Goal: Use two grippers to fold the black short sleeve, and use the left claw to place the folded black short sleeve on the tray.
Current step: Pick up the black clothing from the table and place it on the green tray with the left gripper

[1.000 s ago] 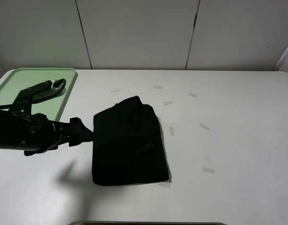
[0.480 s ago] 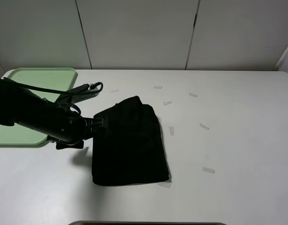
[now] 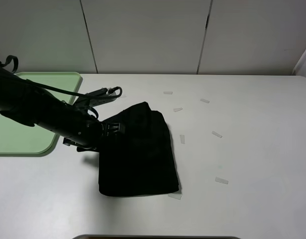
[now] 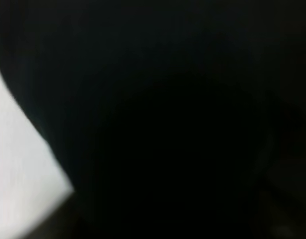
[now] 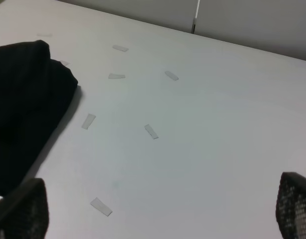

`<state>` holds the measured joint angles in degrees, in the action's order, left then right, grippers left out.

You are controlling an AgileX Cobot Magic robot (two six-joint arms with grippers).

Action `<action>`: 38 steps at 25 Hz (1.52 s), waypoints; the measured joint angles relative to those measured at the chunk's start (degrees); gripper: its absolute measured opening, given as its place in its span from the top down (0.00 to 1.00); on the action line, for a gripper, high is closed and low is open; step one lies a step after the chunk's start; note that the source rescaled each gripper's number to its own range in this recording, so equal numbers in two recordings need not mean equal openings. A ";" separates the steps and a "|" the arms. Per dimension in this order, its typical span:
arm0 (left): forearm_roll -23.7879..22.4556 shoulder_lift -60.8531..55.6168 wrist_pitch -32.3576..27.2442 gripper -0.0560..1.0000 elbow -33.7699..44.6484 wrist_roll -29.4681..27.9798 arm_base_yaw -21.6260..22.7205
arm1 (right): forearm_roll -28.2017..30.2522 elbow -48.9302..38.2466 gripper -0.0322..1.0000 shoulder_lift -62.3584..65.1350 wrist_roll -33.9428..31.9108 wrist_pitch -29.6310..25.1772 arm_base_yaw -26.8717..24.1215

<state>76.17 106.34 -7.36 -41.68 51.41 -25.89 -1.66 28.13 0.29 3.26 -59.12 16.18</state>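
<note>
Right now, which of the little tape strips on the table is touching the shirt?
The tape strip at the black short sleeve's near right corner, tucked against its hem. The other strips lie apart on bare table.

The black shirt [image 3: 138, 152] lies folded into a rough rectangle on the table, no lettering showing, its left edge met by the left claw [image 3: 113, 128]. The pale-green tray [image 3: 23, 142] lies flat at the table's far-left, apart from the shirt.

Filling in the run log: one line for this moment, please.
stage: pick folded shirt | left pincer: at left edge of folded black cloth T-shirt | pale-green plastic tray: no shirt
</note>
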 joint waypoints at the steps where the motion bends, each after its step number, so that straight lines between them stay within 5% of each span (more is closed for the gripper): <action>1: -0.13 0.04 0.71 0.57 -0.50 0.13 -0.14 | 0.00 0.00 0.00 0.00 0.00 0.00 0.00; 4: -1.12 0.40 1.69 0.76 -2.21 0.36 -0.14 | 0.00 0.00 0.00 0.00 0.00 0.00 0.00; 11: -13.44 0.58 2.92 0.77 -5.11 0.50 -0.14 | 0.00 0.00 0.00 0.00 0.00 0.00 0.00; 14: -23.18 0.58 3.59 0.77 -6.05 0.50 0.70 | 0.00 0.00 0.00 0.00 0.00 0.00 0.00; 18: -41.72 0.58 5.17 0.78 -6.43 0.99 3.82 | 0.00 0.00 0.00 0.00 0.00 0.00 0.00; 22: -60.73 0.58 8.37 0.78 -6.43 1.12 9.09 | 0.00 0.00 0.00 0.00 0.00 0.00 0.00; 24: -66.63 0.58 10.80 0.78 -6.43 1.12 11.96 | 0.00 0.00 0.00 0.00 0.00 0.00 0.00; 28: -70.37 0.58 15.99 0.78 -6.43 1.12 16.65 | 0.00 0.00 0.00 0.00 0.00 0.00 0.00; 38: -70.88 0.58 21.34 0.78 -6.43 1.17 22.93 | 0.00 0.00 0.00 0.00 0.00 0.00 0.00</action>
<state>5.29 106.92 13.97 -48.11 52.58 -2.96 -1.66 28.13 0.29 3.26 -59.12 16.18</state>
